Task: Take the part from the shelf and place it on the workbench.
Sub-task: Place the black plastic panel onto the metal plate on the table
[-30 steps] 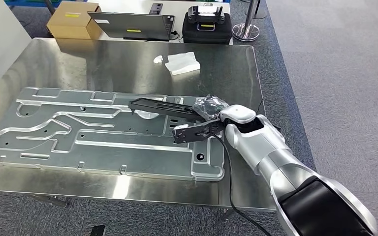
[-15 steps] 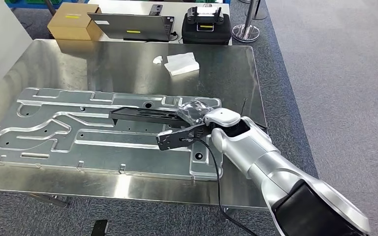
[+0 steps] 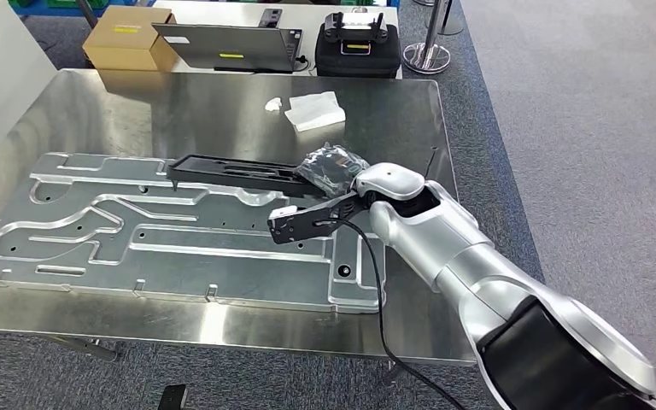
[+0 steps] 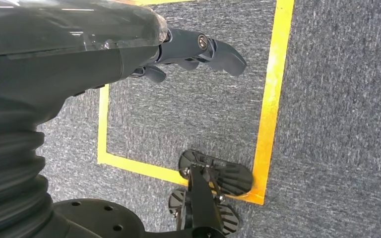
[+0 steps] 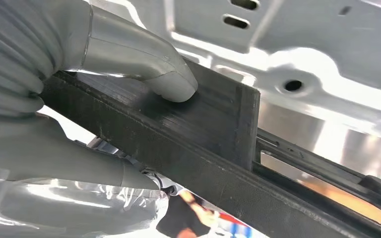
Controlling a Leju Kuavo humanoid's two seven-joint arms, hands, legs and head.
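Steel workbench point(image 3: 222, 102) on grey carpet carries a large stamped metal panel point(image 3: 94, 231); white cloth point(image 3: 316, 109) lies beyond it, a cardboard box point(image 3: 128, 36) and laptop point(image 3: 226, 44) on the far table. Right hand point(image 3: 329, 169) grips one end of the long black part point(image 3: 235, 171), held over the panel. Left hand point(image 4: 188, 49) hangs above the floor, fingers loosely spread, holding nothing.

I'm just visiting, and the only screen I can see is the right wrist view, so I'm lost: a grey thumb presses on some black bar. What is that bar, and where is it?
Observer: From the head view it is a long black part, gripped at one end by the right hand, stretching out over a big grey metal panel.
Visitor: What does the panel lie on?
Observer: A shiny steel workbench. Whether the part touches the panel I cannot tell.
Visitor: Is the other hand helping?
Observer: No. The left hand hangs over grey carpet marked with yellow tape, holding nothing.
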